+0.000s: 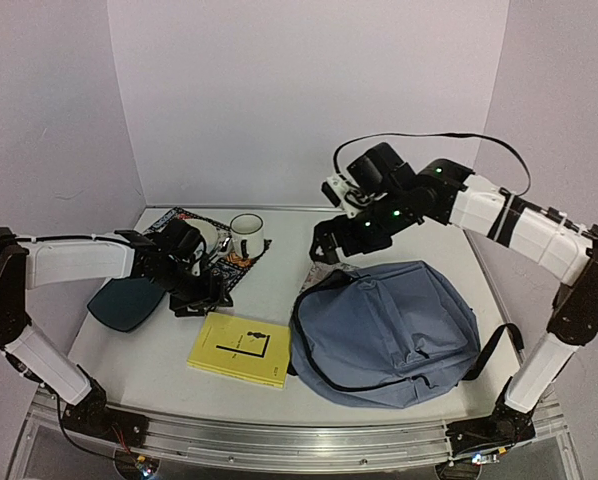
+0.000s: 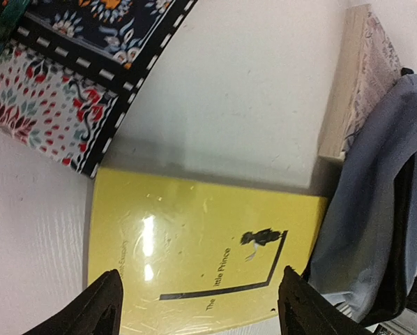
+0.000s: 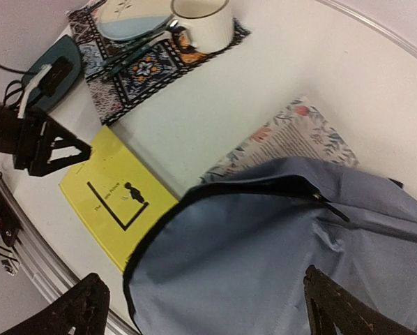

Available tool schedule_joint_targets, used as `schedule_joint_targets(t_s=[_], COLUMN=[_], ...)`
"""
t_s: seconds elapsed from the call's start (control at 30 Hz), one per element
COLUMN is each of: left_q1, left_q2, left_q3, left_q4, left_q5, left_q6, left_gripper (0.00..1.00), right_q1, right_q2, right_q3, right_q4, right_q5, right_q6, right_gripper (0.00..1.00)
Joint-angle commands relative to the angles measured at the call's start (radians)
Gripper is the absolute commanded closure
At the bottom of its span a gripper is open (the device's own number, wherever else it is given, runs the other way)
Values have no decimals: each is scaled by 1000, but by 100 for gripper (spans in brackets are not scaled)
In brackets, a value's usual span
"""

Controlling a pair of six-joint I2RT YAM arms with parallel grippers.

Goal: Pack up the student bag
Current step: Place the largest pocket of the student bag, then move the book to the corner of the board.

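Note:
The student bag (image 1: 389,330) is a blue-grey backpack lying flat at the right, its dark zipper opening facing left; it also shows in the right wrist view (image 3: 278,244). A yellow book (image 1: 241,350) lies just left of it. A floral-covered book (image 3: 292,136) lies partly under the bag's far edge. My left gripper (image 1: 201,302) is open and empty, above the yellow book's far edge; its wrist view shows the book (image 2: 201,258) between the fingertips. My right gripper (image 1: 324,252) is open and empty, above the bag's far left corner.
A patterned mat (image 1: 214,262) at the back left holds a white mug (image 1: 247,235), a plate (image 1: 207,238) and a pen (image 3: 135,52). A dark teal tray (image 1: 127,302) lies left of the mat. The table's front rail (image 1: 279,440) runs along the near edge.

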Motion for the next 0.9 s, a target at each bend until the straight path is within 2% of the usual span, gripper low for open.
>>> schedule_joint_targets(t_s=[0.0,0.23,0.3,0.43,0.53,0.7,0.87], left_q1=[3,3,3,3,3,3,3], left_q2=[59,122,130,129,129,137,166], left_q3=[122,152,161,169,171,186,216], left_q4=[33,74,79,83,85,88,90], left_q5=[24,91,109,116,123,130,153], left_q6=[61,84,90,96,102,111,123], left_gripper=[23,27,28,28,28,28,28], right_q1=[29,30,31,28,28,14,1], right_q2=[133,429,517,591,557,375,273], right_q3=[100,262,282,253,163,-125,-245], right_q4=[2,1,1,-39,-62,-76,-100], right_q5=[-26,46,62,70,74,107,124], right_q6=[-1,30,35,84,116,159,170], right_gripper=[2,4,5,9,9,9,9])
